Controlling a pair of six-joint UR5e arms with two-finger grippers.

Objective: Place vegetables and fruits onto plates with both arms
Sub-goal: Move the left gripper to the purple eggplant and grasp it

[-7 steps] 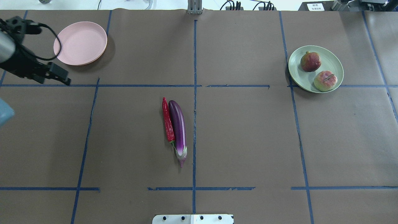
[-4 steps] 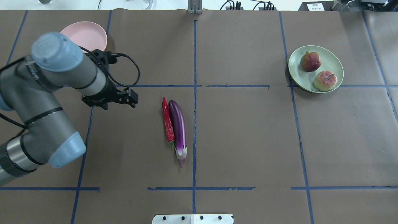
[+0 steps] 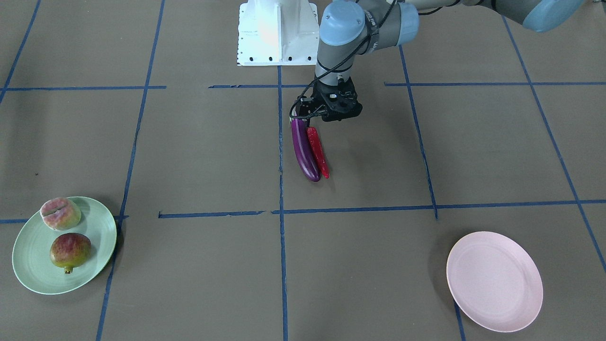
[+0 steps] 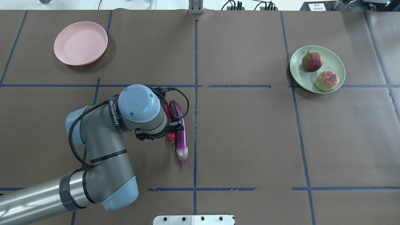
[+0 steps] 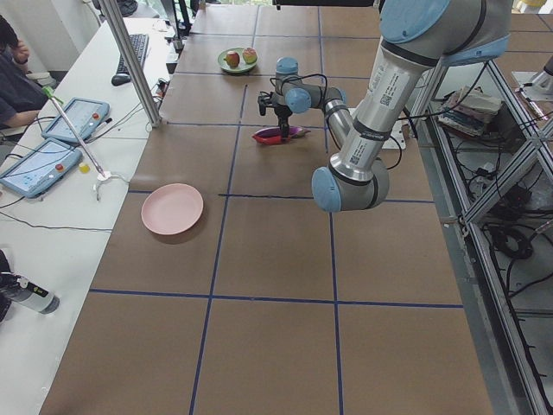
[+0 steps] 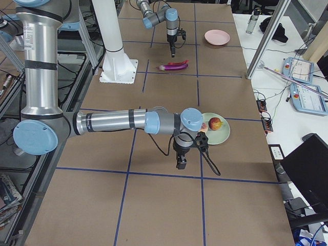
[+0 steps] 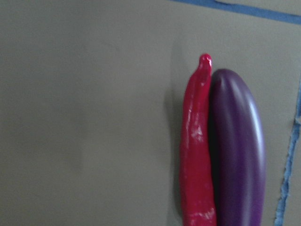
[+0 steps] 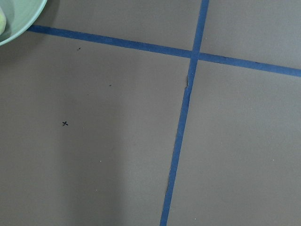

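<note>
The purple eggplant (image 4: pixel 182 137) and the red chili (image 4: pixel 171 137) lie side by side, touching, at mid-table; both fill the left wrist view, eggplant (image 7: pixel 237 150) right of chili (image 7: pixel 197 155). My left gripper (image 3: pixel 329 113) hangs just above their stem ends; I cannot tell whether it is open. The pink plate (image 4: pixel 80 43) is empty. The green plate (image 4: pixel 332 59) holds the pomegranate (image 4: pixel 312 62) and the peach (image 4: pixel 327 81). My right gripper (image 6: pixel 180 161) shows only in the exterior right view, low beside the green plate; I cannot tell its state.
Blue tape lines cross the brown table cover. The white base block (image 3: pixel 277 33) stands at the robot's edge. The green plate's rim (image 8: pixel 14 19) is at the top left corner of the right wrist view.
My left arm has swung from the left edge near the pink plate to the table's middle, over the chili and eggplant. The vegetables and plates have not moved.
</note>
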